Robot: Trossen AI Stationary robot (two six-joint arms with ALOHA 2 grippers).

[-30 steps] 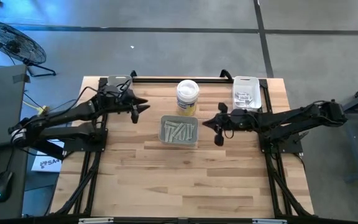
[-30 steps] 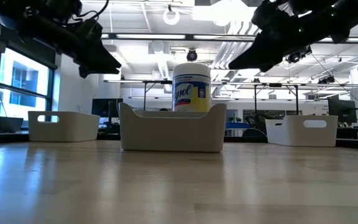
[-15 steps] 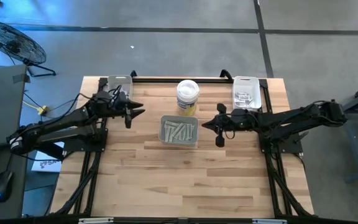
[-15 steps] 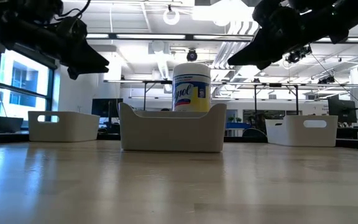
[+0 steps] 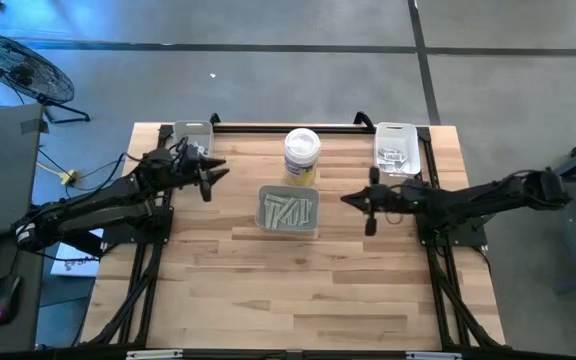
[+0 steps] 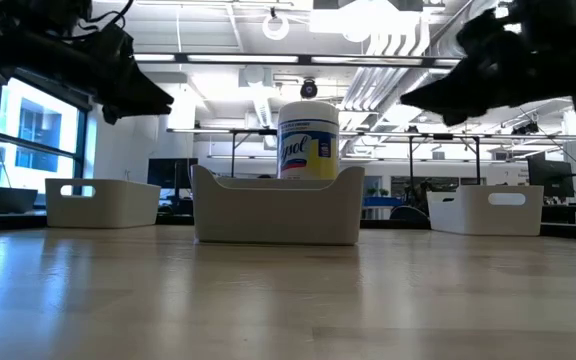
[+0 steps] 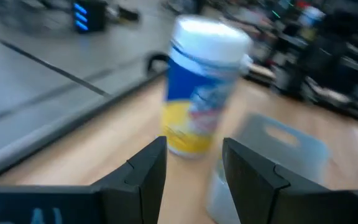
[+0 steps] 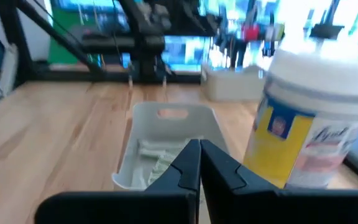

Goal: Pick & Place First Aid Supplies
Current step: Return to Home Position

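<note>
The first aid supplies show as pale strips (image 5: 288,211) lying in the grey centre tray (image 5: 264,224) and as white packets (image 5: 395,156) in the white tray at the back right (image 5: 415,150). My left gripper (image 5: 223,172) hovers open above the table, left of the tub, with nothing between its fingers (image 7: 145,168). My right gripper (image 5: 346,198) hovers shut and empty to the right of the centre tray, pointing at it. The right wrist view shows the strips (image 8: 159,159) beyond its shut fingertips (image 8: 199,163).
A tall white tub with a yellow label (image 5: 302,155) stands just behind the centre tray. Another tray (image 5: 193,133) sits at the back left corner. Bare wood (image 5: 288,290) fills the near half of the table.
My left gripper has drawn back toward the table's left edge, staying open. My right gripper has pulled back toward the right edge, staying shut. Trays, tub and supplies have kept still.
</note>
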